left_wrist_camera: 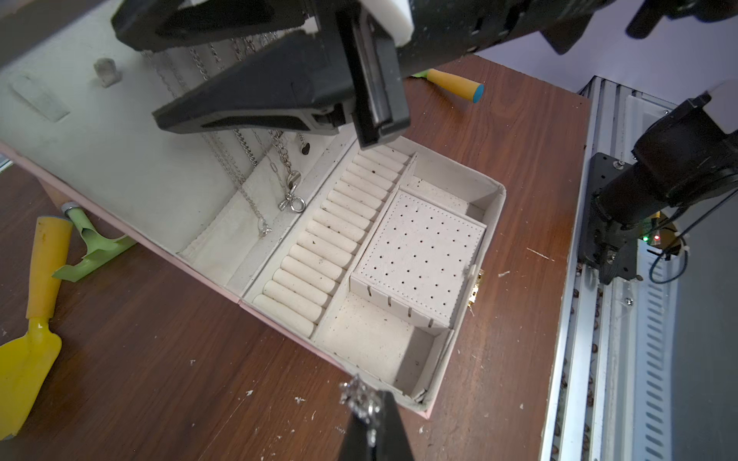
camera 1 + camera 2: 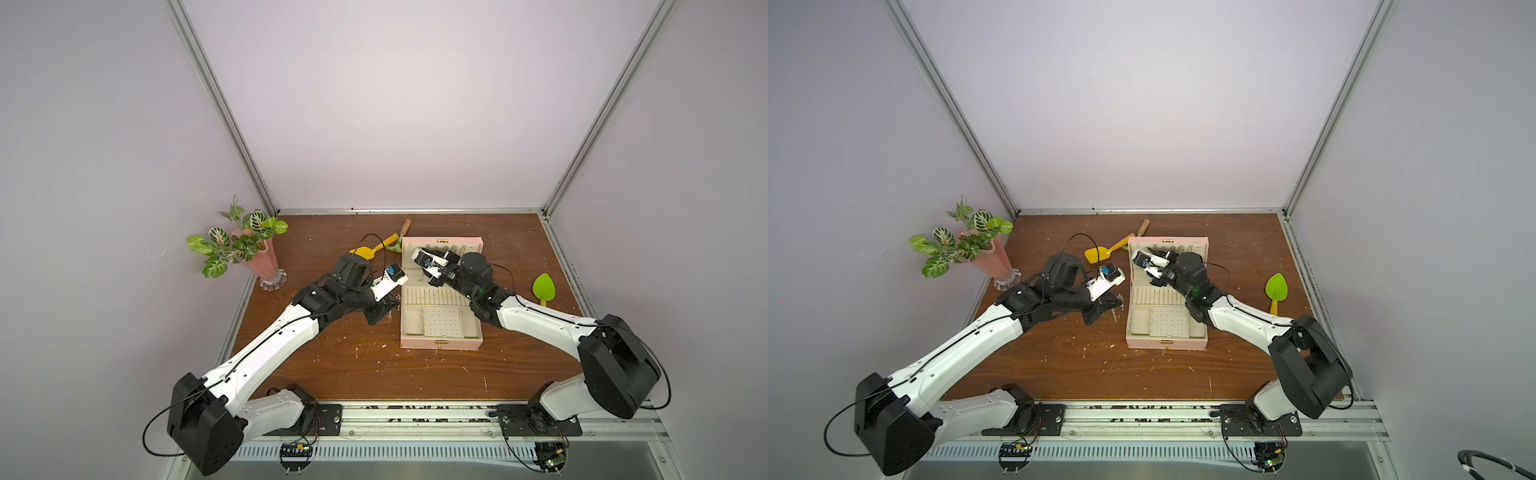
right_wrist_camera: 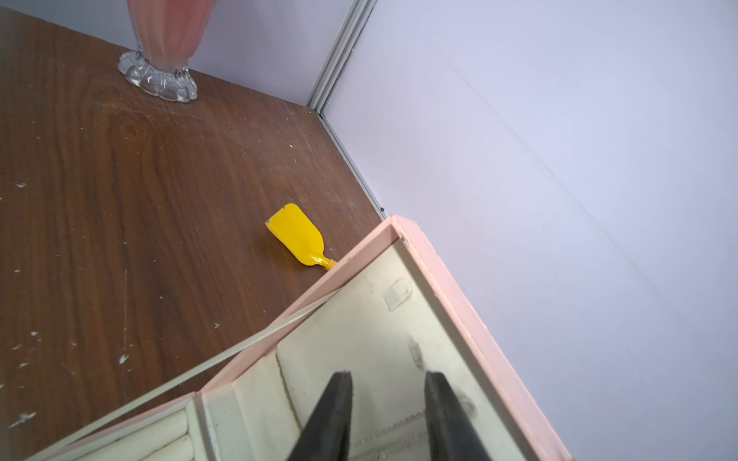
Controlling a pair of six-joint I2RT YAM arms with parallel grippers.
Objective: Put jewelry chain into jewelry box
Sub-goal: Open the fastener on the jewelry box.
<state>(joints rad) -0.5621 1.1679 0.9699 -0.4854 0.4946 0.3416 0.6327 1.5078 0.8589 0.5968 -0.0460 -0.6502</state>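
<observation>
The pink jewelry box (image 2: 440, 344) (image 2: 1166, 344) lies open in the middle of the table, with its lid (image 2: 440, 241) standing up at the back. My left gripper (image 1: 371, 403) is shut on a bunched silver jewelry chain (image 1: 356, 395), just outside the box's left wall (image 1: 423, 399); both top views show it there (image 2: 395, 309) (image 2: 1119, 306). My right gripper (image 3: 389, 383) (image 2: 436, 250) is up against the lid's cream lining (image 3: 359, 319), its jaws apart. Several other chains (image 1: 247, 151) hang down the lid behind its fingers (image 1: 255, 107).
A yellow trowel (image 2: 365, 250) (image 3: 297, 239) and a green hand tool (image 1: 96, 255) lie behind the box on the left. A green leaf-shaped shovel (image 2: 543, 286) lies to the right. A pink vase with a plant (image 2: 259, 257) stands in the back left corner.
</observation>
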